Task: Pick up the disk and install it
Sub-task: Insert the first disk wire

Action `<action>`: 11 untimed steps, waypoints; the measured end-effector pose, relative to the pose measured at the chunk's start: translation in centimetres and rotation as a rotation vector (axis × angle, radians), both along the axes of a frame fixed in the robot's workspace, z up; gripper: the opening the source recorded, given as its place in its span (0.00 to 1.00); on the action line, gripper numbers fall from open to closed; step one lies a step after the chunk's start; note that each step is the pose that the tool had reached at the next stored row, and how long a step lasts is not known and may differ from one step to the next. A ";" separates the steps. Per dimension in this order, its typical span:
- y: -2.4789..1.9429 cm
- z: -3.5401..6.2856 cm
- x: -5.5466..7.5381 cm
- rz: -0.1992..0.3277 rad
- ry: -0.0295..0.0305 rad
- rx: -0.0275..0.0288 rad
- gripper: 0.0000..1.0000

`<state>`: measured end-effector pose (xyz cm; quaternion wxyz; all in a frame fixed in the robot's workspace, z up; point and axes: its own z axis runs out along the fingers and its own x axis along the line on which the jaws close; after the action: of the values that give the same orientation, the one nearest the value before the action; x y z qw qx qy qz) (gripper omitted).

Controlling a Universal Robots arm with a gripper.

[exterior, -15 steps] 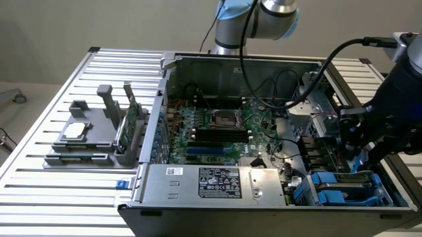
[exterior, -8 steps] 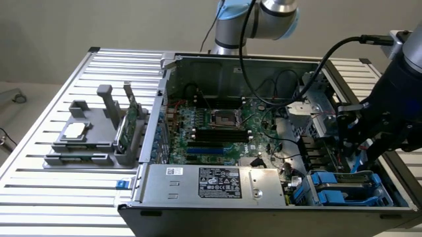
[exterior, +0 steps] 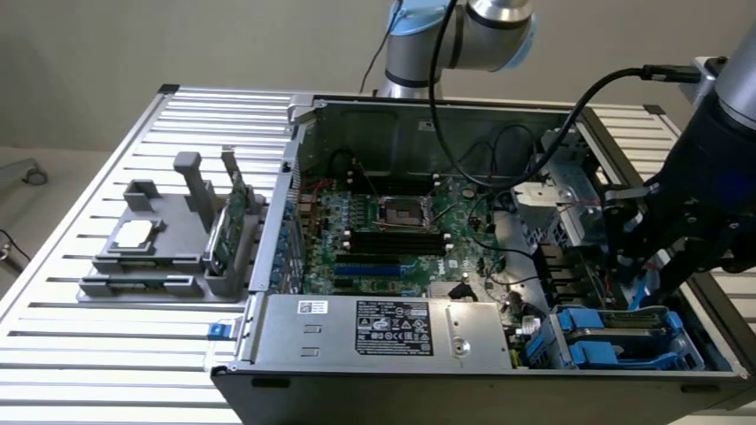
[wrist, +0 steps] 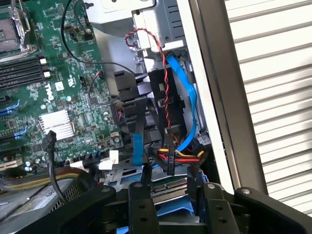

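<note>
The fingers [wrist: 141, 204] are close by the blue cable [wrist: 191, 97], which could snag them.

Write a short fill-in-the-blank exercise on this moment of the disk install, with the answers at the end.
1. The gripper does not yet hold the disk, whose carrier frame is ___ plastic.
2. The gripper is over the drive bay at the exterior view's ___ end of the computer case.
3. The green circuit card stands in the grey holder on the exterior view's ___.
4. The processor chip lies on that same ___.
Answers: blue; right; left; holder.
</note>
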<state>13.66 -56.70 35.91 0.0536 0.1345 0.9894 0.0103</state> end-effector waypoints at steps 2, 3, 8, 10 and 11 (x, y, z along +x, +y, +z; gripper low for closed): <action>0.03 -0.04 0.0 -0.004 -0.0017 -0.0143 0.42; 0.08 -0.08 0.0 -0.006 -0.0021 -0.0175 0.42; 0.47 -0.28 0.0 -0.016 -0.0023 -0.0205 0.42; 0.64 -0.38 0.0 -0.020 -0.0024 -0.0210 0.42; 0.72 -0.42 0.0 -0.021 -0.0026 -0.0216 0.42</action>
<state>13.65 -55.98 35.50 0.0565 0.1444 0.9879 -0.0008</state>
